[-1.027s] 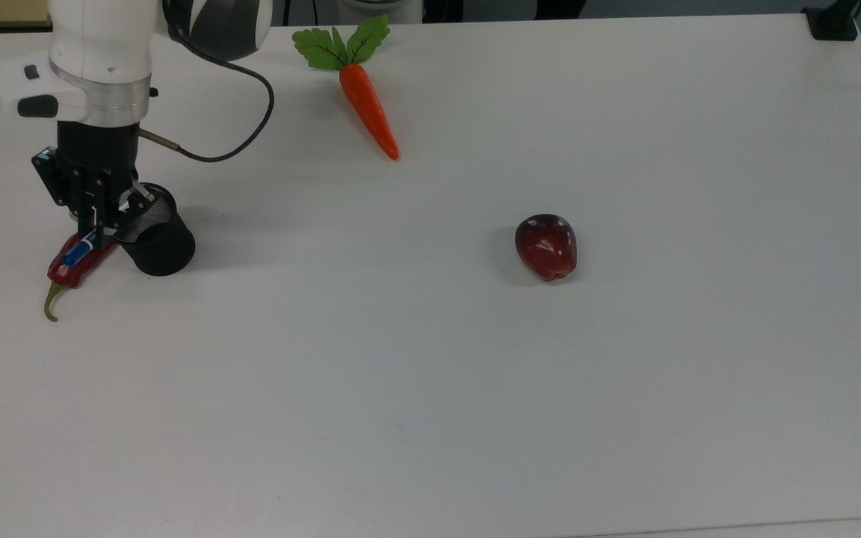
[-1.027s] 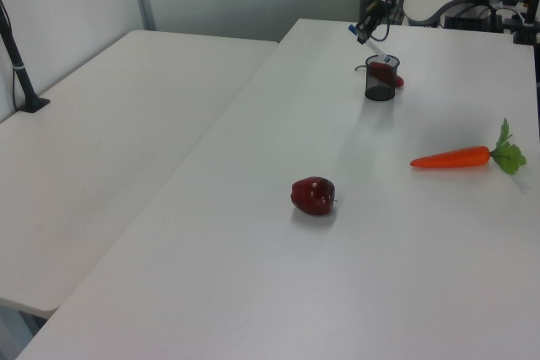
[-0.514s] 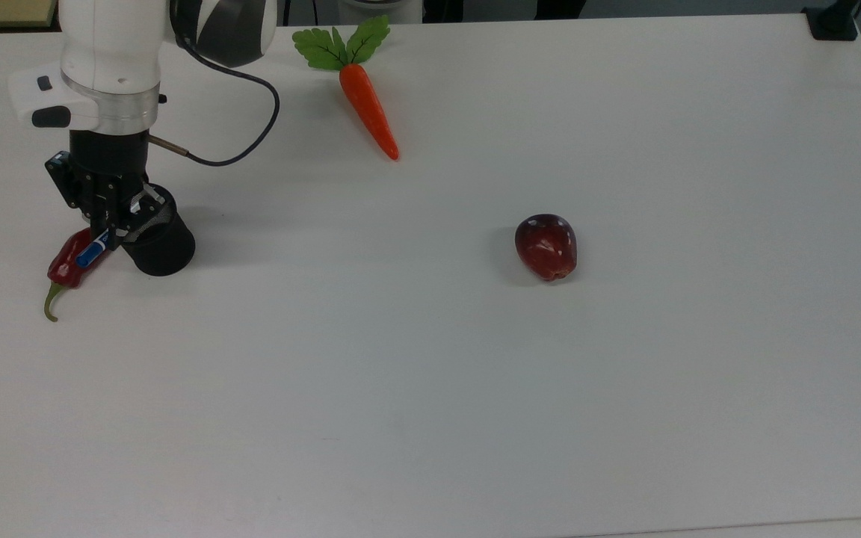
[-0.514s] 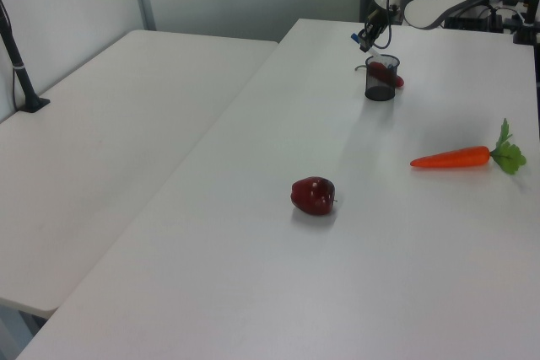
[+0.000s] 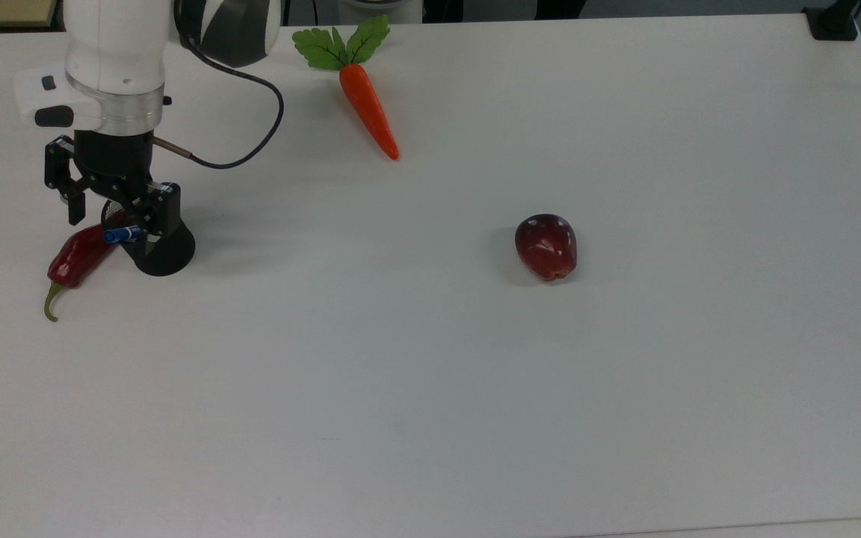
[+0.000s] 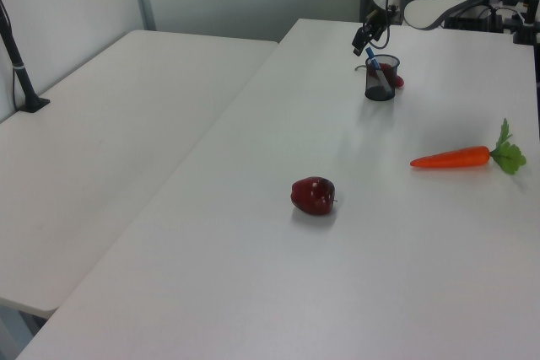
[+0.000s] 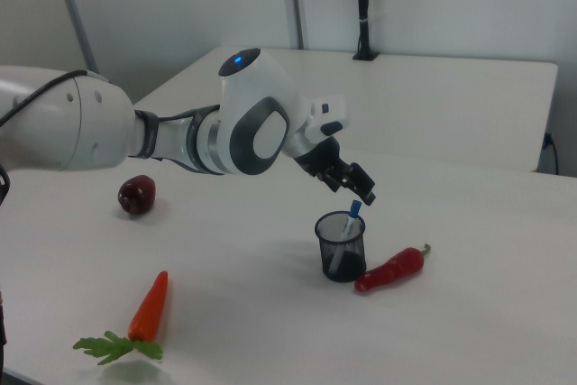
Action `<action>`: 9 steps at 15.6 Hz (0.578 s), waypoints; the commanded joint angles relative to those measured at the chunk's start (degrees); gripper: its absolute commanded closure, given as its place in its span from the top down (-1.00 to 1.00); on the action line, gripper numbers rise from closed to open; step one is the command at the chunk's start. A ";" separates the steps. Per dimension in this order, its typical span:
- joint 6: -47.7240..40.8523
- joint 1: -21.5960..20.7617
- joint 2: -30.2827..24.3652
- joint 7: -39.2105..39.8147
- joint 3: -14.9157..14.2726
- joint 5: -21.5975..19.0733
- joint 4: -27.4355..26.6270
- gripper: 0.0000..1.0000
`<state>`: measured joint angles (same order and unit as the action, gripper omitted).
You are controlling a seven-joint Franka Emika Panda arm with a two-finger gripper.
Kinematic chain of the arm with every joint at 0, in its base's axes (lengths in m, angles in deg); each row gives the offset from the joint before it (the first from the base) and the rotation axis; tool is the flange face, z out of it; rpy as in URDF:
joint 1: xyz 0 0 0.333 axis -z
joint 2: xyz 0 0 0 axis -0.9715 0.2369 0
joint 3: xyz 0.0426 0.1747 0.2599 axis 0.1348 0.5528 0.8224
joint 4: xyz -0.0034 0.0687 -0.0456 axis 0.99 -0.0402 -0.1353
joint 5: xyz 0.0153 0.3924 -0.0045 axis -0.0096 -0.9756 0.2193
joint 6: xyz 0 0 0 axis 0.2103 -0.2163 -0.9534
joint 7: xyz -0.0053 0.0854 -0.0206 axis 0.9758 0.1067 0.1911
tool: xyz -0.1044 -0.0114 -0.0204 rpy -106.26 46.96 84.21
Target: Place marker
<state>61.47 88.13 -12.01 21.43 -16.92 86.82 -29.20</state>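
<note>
Marker [image 7: 345, 233] is in the cup [image 7: 341, 250] now, leaning on its rim, blue cap up. I read the drop as done; only pulling the arm clear is left. Gripper [image 5: 115, 211] hangs just above the cup, fingers apart, holding nothing. Chili [image 7: 390, 270] lies beside the cup, touching its base. Nothing else in the cup that I can see.

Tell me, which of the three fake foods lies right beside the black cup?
The red chili pepper. It lies against the base of the black mesh cup, while the carrot and the dark red apple sit well apart from it.
</note>
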 commanded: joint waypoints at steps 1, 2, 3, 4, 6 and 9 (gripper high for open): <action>0.82 -1.98 -1.66 -2.36 0.26 0.52 -0.01 1.00; 0.82 -2.95 -1.93 -2.71 0.26 0.52 0.09 1.00; 0.82 -3.91 -2.19 -2.88 0.26 0.52 0.09 1.00; 0.82 -4.97 -2.45 -3.15 0.26 0.43 0.09 1.00; 0.65 -7.51 -3.42 -3.24 0.26 0.08 0.18 1.00; -5.31 -11.56 -4.48 -4.38 1.31 -0.01 1.13 1.00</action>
<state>61.03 80.46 -14.07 19.10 -16.08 86.81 -27.54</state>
